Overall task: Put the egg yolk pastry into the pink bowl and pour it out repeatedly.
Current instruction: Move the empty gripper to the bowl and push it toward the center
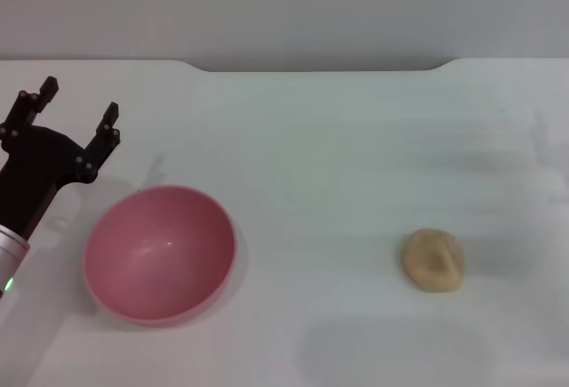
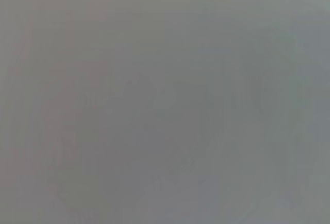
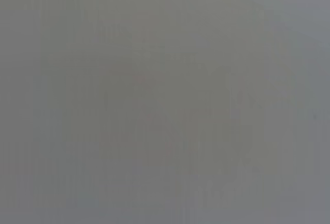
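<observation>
So the white table (image 1: 338, 156) has a wide bare stretch between the pink bowl (image 1: 160, 253), front left, and the egg yolk pastry (image 1: 433, 261), well apart on the right. Left gripper (image 1: 76, 116) hovers just behind the bowl's left side, fingers spread wide, holding nothing. Both wrist views are plain grey. Pastry's pale tan, dimpled on top.

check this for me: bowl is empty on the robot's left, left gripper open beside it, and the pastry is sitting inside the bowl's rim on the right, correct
Not quite. The head view shows the pastry lying on the bare table, well apart from the bowl, on the robot's right. The rest holds: the bowl is empty and the left gripper is open beside it.
</observation>
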You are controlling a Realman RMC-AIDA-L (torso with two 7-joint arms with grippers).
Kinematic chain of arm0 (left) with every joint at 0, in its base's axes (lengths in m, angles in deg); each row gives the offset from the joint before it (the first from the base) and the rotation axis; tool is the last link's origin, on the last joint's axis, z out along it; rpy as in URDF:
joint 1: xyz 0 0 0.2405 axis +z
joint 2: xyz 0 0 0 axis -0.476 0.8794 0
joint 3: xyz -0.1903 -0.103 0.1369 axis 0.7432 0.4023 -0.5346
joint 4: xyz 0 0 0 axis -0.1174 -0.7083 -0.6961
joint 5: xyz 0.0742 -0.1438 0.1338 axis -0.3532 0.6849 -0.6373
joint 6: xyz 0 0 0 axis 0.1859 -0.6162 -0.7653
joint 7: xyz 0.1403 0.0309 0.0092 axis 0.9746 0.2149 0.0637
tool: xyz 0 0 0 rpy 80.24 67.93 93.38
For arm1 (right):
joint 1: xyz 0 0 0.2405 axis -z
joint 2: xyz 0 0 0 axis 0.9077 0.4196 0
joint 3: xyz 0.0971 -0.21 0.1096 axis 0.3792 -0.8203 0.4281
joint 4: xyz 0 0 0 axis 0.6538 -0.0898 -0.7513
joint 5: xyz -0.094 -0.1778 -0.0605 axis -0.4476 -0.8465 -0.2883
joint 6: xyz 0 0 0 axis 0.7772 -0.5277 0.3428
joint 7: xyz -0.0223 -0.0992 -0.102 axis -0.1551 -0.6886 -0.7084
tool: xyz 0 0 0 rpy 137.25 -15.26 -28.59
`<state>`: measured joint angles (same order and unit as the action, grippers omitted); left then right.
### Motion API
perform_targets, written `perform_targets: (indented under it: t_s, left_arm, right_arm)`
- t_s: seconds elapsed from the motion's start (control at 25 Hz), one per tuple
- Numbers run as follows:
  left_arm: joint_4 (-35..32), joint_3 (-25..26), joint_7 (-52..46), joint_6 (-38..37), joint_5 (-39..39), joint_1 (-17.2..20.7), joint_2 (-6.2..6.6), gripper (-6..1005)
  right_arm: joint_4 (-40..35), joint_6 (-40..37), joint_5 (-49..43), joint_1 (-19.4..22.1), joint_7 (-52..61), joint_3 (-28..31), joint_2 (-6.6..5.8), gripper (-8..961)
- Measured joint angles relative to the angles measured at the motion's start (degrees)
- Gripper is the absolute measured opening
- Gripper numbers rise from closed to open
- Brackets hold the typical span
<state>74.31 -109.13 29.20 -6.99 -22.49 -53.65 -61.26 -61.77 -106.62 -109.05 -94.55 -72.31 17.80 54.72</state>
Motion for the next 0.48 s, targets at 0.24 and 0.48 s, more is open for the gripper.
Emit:
perform_targets:
  t_s: [0.24, 0.48]
  left_arm:
    - [-0.4, 0.3, -0.6, 0.5, 0.3, 0.3, 0.03, 741]
    - [-0.4, 0.8, -1.1, 0.6, 0.1, -0.2, -0.01, 741]
  right_arm:
    - [0.0, 0.2, 0.0, -0.7, 0.1, 0.0, -0.03, 558]
    - [-0.4, 0.2, 0.1, -0.8, 0.1, 0.0, -0.03, 556]
